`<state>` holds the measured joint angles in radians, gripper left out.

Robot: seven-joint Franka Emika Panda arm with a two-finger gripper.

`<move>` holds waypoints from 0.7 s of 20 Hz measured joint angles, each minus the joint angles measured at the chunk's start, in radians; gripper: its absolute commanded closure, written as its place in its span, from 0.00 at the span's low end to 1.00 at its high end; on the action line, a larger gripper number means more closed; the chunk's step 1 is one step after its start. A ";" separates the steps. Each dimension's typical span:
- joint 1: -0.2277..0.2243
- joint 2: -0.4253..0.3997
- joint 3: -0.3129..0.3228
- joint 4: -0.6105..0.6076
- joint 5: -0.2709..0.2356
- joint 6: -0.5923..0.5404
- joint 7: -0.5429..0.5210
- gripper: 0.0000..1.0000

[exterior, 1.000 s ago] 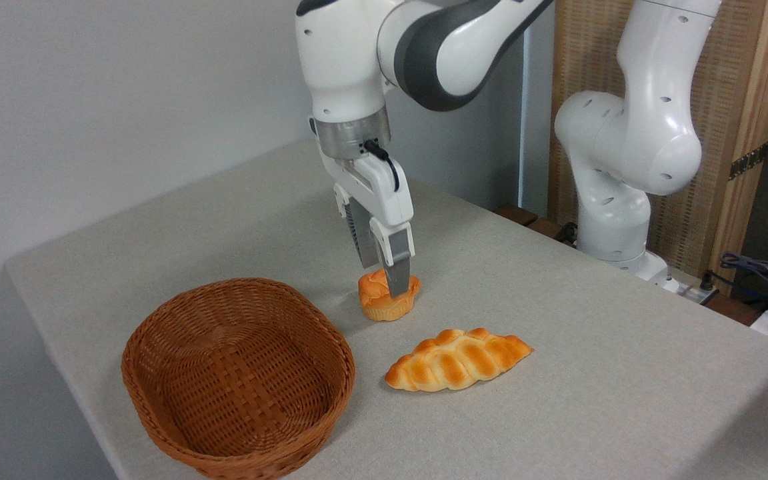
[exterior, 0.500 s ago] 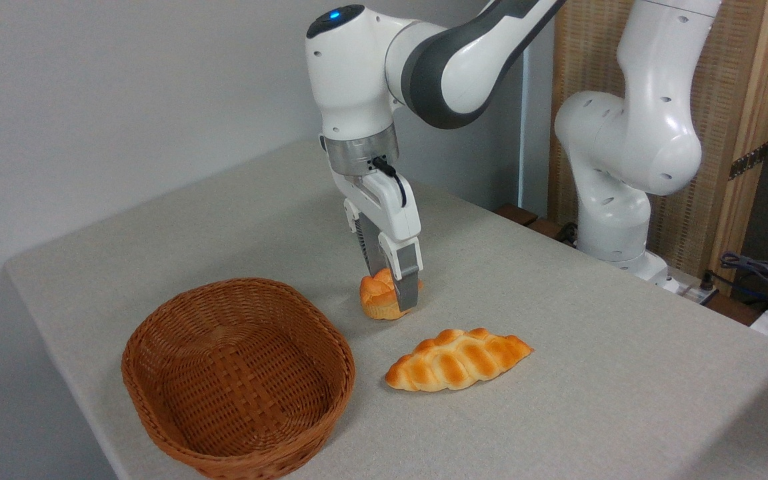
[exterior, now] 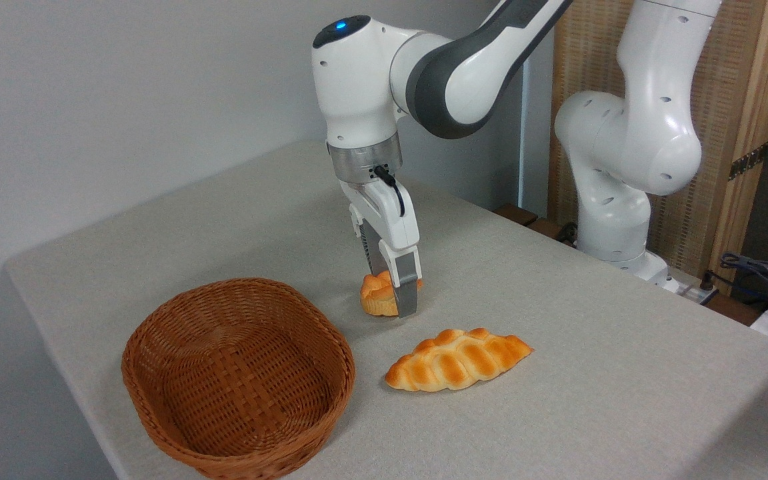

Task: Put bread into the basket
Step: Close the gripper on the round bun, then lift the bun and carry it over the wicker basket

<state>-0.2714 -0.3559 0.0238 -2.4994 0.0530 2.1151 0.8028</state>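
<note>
**A:** Entry, current frame. Your white two-finger gripper (exterior: 399,301) points straight down at the table, and its grey fingers (exterior: 408,299) are open around the small round orange-golden bun (exterior: 375,295). The near finger covers the bun's right side; the far finger is mostly hidden behind it.

**B:** Is the bun off the surface?

**A:** You cannot tell from this view. Its pale base sits at, or only barely above, the grey cloth-covered table (exterior: 557,320). Log it as not gripped, at table level.

**B:** Where is the target from there?

**A:** Take the bun as the dial centre. The oval brown woven wicker basket (exterior: 237,377) lies at about 8 o'clock, near the table's front-left edge, with nothing inside it. A strip of bare table separates its rim from the bun.

**B:** Anything else nearby?

**A:** You have the long braided golden loaf (exterior: 457,359) at about 5 o'clock, lying flat, near the bun but not touching it or the gripper. The white arm base (exterior: 614,220) stands at about 2 o'clock, past the far table edge, with a wooden panel (exterior: 731,133) behind it.
</note>
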 measured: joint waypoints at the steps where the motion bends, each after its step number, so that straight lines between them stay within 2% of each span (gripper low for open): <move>1: 0.000 0.000 0.000 0.000 0.000 0.000 0.003 0.60; 4: -0.002 0.000 0.000 -0.001 0.000 0.000 0.017 0.64; 11: -0.004 -0.001 0.000 0.002 0.000 -0.009 0.018 0.64; 14: -0.004 -0.001 0.000 0.048 0.000 -0.093 0.018 0.65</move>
<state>-0.2753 -0.3566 0.0239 -2.4514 0.0530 2.0216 0.8210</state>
